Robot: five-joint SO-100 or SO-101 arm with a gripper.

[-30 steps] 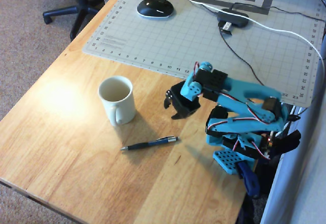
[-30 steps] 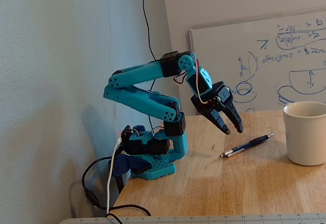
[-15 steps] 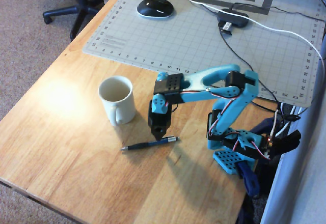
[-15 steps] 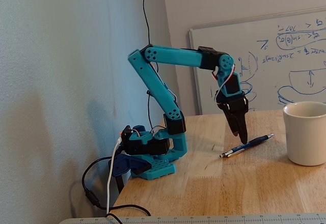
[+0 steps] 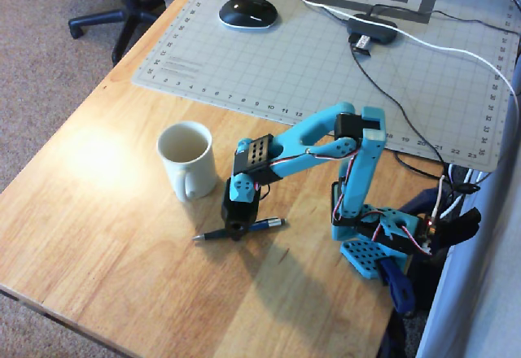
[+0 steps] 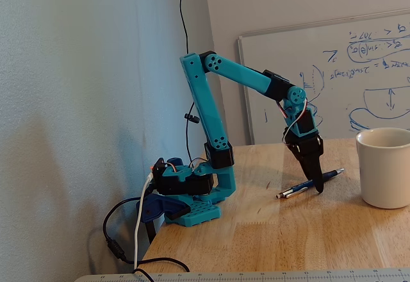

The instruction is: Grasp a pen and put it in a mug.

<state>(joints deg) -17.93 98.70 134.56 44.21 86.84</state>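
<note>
The dark pen (image 5: 269, 224) lies flat on the wooden table, just right of and in front of the mug in the overhead view. It also shows in the fixed view (image 6: 332, 175). The cream-white mug (image 5: 186, 159) stands upright and empty, its handle towards the pen; in the fixed view the mug (image 6: 384, 166) is at the right edge. My gripper (image 5: 236, 228) points straight down over the pen's middle, with its tips at table level (image 6: 318, 188). One black finger (image 6: 314, 166) stands in front of the pen. The gap between the jaws is hidden.
The arm's teal base (image 5: 374, 240) is clamped at the table's right edge in the overhead view. A grey cutting mat (image 5: 326, 57) at the back holds a black mouse (image 5: 247, 12), a USB hub (image 5: 372, 31) and cables. The table's front edge is near.
</note>
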